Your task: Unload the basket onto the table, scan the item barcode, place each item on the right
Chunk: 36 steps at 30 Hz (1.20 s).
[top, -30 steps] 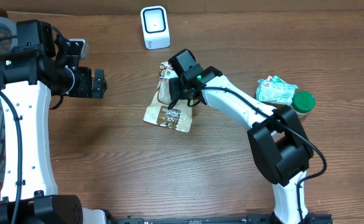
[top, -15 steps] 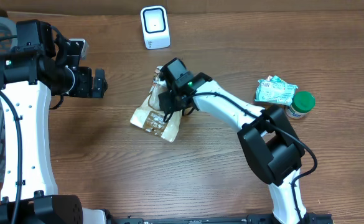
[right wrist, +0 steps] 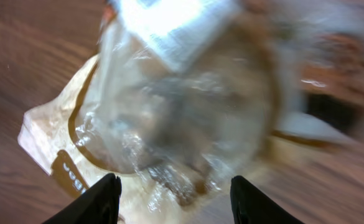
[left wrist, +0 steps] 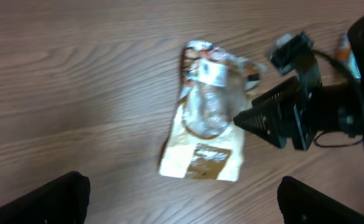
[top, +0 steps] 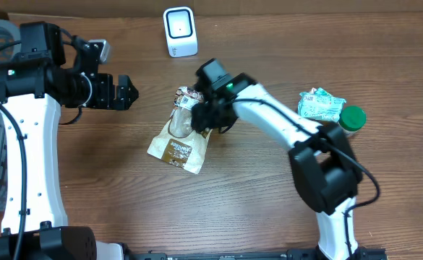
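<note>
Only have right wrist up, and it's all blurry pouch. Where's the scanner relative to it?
Observer: The white scanner stands near the far edge of the table, beyond the top end of the pouch and apart from it.
Operator: Pouch off the table?
Observer: No. In the left wrist view its tan bottom edge looks to rest on the table, with the right tool moving over the pouch's right side.
Operator: Left arm in the way?
Observer: No. The left tool is open and empty, off to the left of the pouch.
</note>
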{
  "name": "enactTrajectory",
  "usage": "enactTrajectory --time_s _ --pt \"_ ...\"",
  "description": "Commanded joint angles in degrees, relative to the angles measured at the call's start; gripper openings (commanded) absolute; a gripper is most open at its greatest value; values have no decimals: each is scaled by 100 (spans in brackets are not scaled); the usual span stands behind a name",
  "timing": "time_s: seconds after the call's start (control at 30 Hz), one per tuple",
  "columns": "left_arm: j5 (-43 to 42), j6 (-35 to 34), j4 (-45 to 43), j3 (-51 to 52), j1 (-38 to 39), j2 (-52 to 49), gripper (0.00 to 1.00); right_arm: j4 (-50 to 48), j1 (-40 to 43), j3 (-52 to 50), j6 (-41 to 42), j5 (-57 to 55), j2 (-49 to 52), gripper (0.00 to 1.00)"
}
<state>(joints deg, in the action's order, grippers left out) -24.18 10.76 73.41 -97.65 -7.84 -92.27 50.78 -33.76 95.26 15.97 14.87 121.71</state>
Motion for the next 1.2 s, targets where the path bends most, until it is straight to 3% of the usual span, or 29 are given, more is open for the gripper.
enactTrajectory --time_s 0.0,0.03,0.07,0.1,0.37,0.6,0.87,1.03,1.17 --pt "-448 299 -42 90 221 -87 57 278 380 210 743 109 -490 54" --pt "-448 339 -63 166 289 -146 26 391 472 210 793 168 -492 54" --pt "-450 339 -109 258 352 -221 12 492 568 199 787 304 -492 54" --pt "-474 330 -164 348 400 -297 4 525 638 153 785 422 -492 52" --pt "-1399 505 -916 1158 678 -1250 4 369 966 -282 444 1412 -490 34" --pt "-1593 1209 -990 1167 791 -2256 4 197 1034 -647 352 1934 -490 35" --pt "-1937 1464 -1488 1167 981 -3053 4 90 988 -857 535 1864 -490 36" --pt "-1908 1386 -1700 1167 1102 -3294 4 -157 981 -1088 850 1871 -490 37" --pt "-1663 911 -1862 1167 1108 -3335 4 -522 960 -1322 1189 1878 -490 37"
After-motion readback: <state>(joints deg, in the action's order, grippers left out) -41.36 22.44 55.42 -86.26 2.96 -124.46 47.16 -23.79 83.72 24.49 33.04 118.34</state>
